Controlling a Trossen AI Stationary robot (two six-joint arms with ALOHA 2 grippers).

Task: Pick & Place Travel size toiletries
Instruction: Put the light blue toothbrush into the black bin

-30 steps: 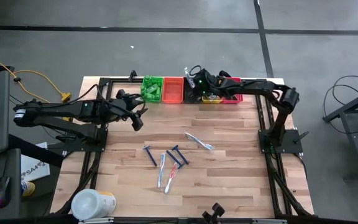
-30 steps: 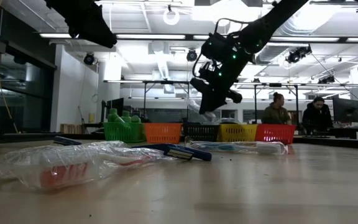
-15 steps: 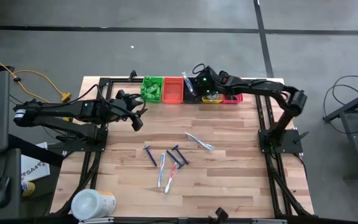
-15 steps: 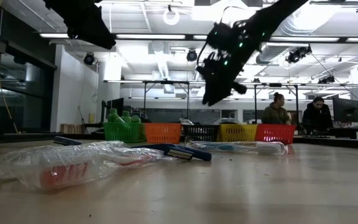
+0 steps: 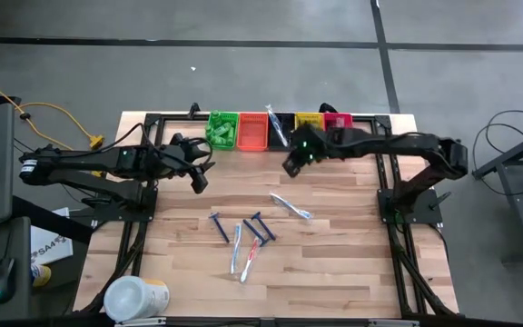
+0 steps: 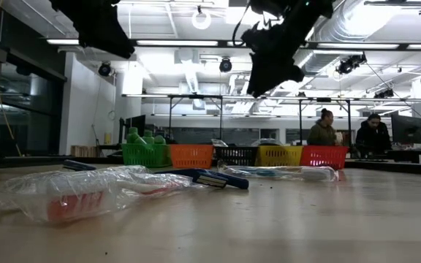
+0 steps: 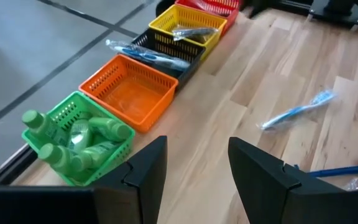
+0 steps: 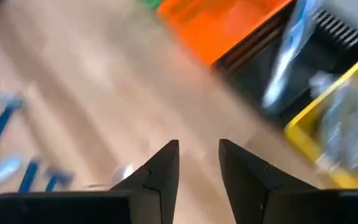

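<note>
Toiletries, loose: the right gripper (image 5: pixel 291 164) hovers over bare wood just before the bins (image 5: pixel 252 132), fingers parted, empty; left gripper (image 5: pixel 200 178) likewise open, idle. Toothbrushes (image 5: pixel 289 206) and blue razors (image 5: pixel 260 226) lie mid-table, likely light, slippery in wrap. Best taken across the slim handle.
</note>
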